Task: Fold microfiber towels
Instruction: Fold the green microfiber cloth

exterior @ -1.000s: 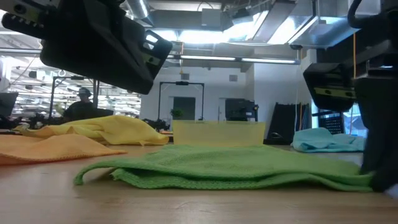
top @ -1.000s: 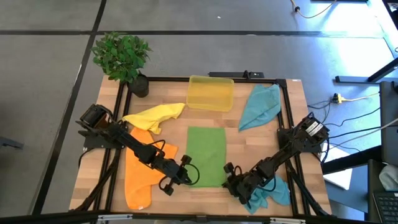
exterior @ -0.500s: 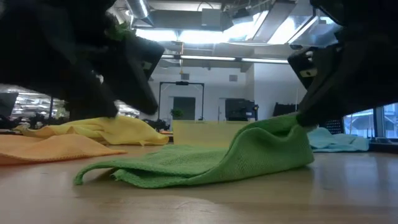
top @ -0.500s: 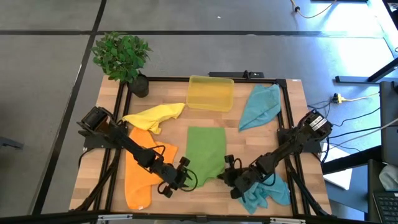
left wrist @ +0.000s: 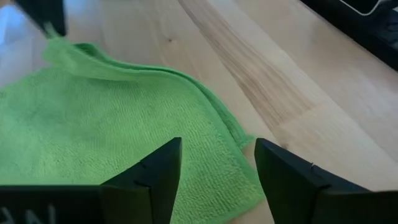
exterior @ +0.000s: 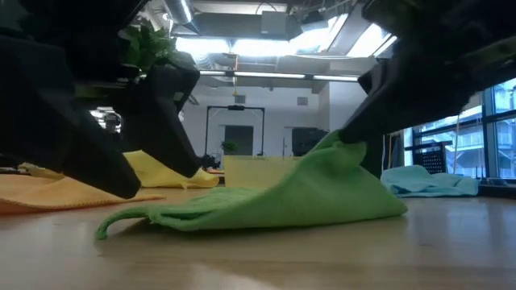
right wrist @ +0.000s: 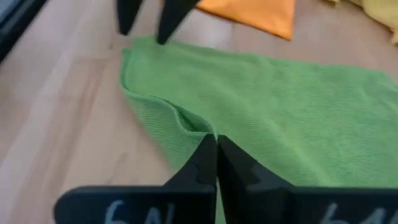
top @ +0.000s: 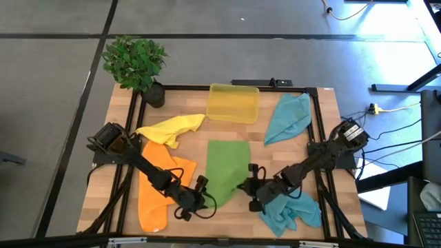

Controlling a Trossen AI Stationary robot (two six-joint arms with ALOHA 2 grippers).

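Green towel corner hidden in right gripper

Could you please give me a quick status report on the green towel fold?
Right gripper shut on the green towel, near corner lifted. Left gripper open over the towel's other near corner, holding nothing. Nothing in the way.

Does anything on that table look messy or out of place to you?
Yes. The green towel lies lopsided: the right tool pinches one near corner and lifts it, while the left tool stands open over the other corner. A teal towel sits crumpled at the near right edge.
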